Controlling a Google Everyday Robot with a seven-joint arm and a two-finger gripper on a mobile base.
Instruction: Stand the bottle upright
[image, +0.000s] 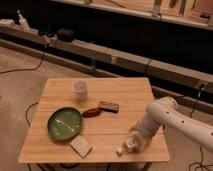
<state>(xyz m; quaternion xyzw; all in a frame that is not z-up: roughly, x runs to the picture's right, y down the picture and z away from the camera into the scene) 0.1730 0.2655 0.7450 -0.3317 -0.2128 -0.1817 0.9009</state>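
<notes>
Bottle (123, 147), small, white plastic, narrow-capped, lies near the front edge of the pale wooden table (110, 134), long axis running front-left from my gripper (133, 142), which sits over its body, part open and not gripping.

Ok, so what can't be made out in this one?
- Claw, at the table's front right by the bottle: whether they touch is unclear, because the wrist blocks the camera view.
- Bottle: its far end is hidden under the claw, and the label is too small to read.
- Arm: its base is cut off by the right edge.
- Brown item beside the green plate: too small to identify.
</notes>
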